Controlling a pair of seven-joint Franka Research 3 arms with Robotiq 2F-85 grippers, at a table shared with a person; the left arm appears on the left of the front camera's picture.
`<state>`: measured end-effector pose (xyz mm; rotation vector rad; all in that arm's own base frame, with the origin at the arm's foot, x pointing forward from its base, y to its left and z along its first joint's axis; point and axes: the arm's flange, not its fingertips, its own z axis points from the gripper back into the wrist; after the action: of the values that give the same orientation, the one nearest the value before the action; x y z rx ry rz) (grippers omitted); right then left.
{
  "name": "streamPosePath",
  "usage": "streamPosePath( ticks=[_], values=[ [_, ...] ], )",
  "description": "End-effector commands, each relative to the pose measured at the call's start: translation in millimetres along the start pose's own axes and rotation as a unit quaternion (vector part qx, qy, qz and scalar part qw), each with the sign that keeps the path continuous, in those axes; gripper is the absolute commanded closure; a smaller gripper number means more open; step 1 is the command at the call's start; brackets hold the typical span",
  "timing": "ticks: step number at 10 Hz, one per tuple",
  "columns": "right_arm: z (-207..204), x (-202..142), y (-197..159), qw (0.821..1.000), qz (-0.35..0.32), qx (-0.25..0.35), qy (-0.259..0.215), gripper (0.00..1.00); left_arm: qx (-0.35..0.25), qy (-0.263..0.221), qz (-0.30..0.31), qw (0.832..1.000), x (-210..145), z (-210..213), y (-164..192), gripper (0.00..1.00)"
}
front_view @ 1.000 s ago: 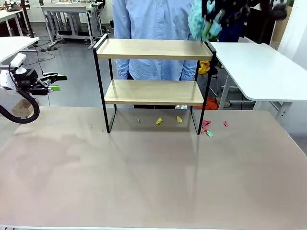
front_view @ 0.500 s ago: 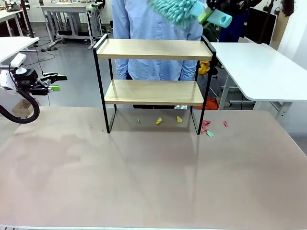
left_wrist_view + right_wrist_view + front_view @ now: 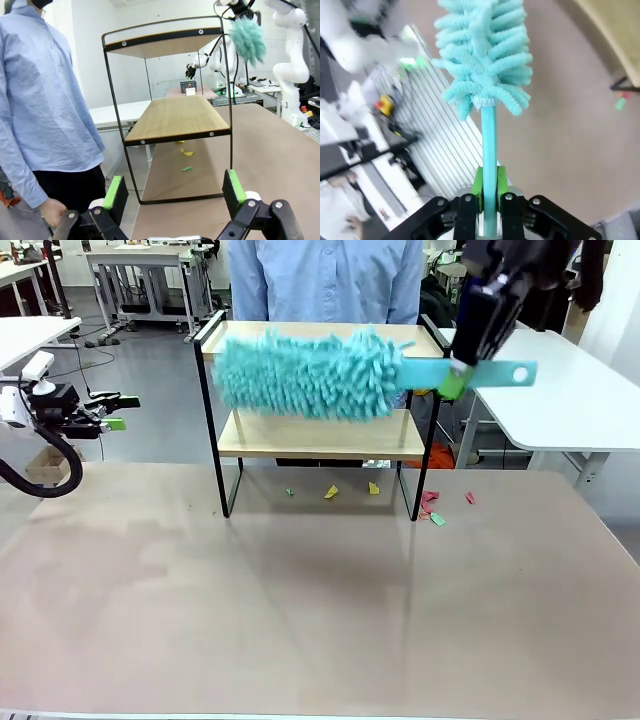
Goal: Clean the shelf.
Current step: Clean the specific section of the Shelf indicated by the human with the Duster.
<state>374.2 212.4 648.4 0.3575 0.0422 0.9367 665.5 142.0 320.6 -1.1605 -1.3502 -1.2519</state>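
Note:
The shelf stands at the table's far side, two wooden boards in a black frame. My right gripper is shut on the handle of a teal fluffy duster. The duster lies level across the shelf's front, between the two boards. In the right wrist view the jaws clamp the teal handle and the duster head points away. My left gripper hangs open off the table's left edge. It faces the shelf's end, green pads wide apart and holding nothing.
Coloured paper scraps lie on the table under the shelf, more by its right leg. A person in a blue shirt stands right behind the shelf. A white side table is at the right.
The right arm has swung the duster down from above the shelf's top right corner; it now lies level across the shelf's front. The left arm has not moved.

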Motion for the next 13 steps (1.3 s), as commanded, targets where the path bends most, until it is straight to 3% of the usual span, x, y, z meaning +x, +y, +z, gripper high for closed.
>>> streamPosePath(
  ticks=[1, 4, 7, 10, 11, 13],
  values=[
    [-27.7, -23.8, -10.8, 0.996, 0.037, -0.078, 0.026, 0.88, 0.0, -0.001, -0.008, 1.0, 2.9, -2.4, -2.7, 0.0],
    [-83.0, -65.1, -32.8, 0.994, 0.014, -0.083, 0.068, 0.88, 0.0, -0.001, -0.008, 1.0, 2.9, -2.4, -2.7, 0.0],
    [-123.9, -108.8, -50.9, 0.997, 0.009, -0.048, 0.059, 0.88, 0.0, -0.001, -0.008, 1.0, 2.9, -2.4, -2.7, 0.0],
    [-131.3, -121.1, -62.5, 0.996, 0.039, -0.04, 0.07, 0.88, 0.0, -0.001, -0.008, 1.0, 2.9, -2.4, -2.7, 0.0],
    [-137.3, -117.4, -57.4, 0.996, -0.003, -0.04, 0.081, 0.88, 0.0, -0.001, -0.008, 1.0, 2.9, -2.4, -2.7, 0.0],
    [-137.3, -117.4, -57.4, 0.996, -0.003, -0.04, 0.081, 0.88, 0.0, -0.001, -0.008, 1.0, 2.9, -2.4, -2.7, 0.0]
  ],
)
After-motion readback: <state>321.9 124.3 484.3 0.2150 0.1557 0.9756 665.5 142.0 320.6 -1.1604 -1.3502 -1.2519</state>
